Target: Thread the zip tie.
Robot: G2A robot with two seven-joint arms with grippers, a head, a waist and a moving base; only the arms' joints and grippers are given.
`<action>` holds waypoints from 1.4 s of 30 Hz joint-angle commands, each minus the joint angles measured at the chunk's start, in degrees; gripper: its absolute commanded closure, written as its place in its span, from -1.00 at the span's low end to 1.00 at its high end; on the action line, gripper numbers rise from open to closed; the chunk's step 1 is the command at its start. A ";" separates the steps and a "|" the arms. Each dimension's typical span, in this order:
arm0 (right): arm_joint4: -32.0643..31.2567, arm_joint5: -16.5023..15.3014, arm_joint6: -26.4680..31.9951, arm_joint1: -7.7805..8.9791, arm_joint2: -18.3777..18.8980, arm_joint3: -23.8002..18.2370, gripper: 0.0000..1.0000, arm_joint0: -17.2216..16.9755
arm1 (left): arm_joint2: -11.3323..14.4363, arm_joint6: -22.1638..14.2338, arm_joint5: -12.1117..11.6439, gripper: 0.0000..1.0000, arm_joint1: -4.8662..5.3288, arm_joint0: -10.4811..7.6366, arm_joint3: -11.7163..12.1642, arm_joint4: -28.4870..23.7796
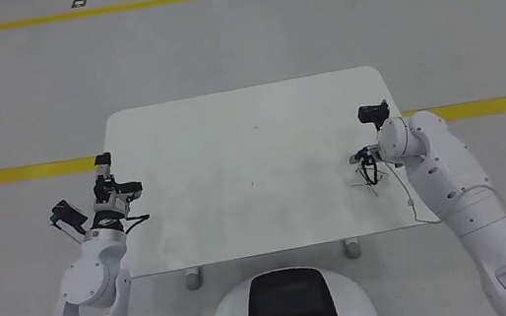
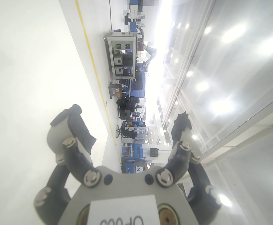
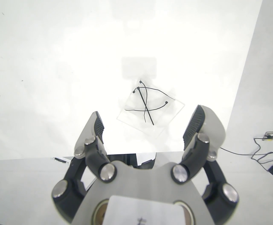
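Zip ties (image 3: 147, 102) lay crossed on a clear sheet (image 3: 170, 119) on the table (image 1: 234, 161). Right gripper (image 3: 148, 111) hung above them, released. Left gripper (image 2: 128, 113) was at the left table edge, also spread and empty.

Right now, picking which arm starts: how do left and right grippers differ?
The left gripper points toward the room; the right gripper, down at the table. The right hangs over the zip ties on a clear sheet; the left sits at the opposite table edge. Both are open and empty.
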 commanded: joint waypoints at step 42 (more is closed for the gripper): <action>-2.42 -2.78 4.10 1.00 2.26 -9.13 0.30 -5.73 | 0.00 0.00 0.00 -1.00 0.00 0.00 0.00 0.00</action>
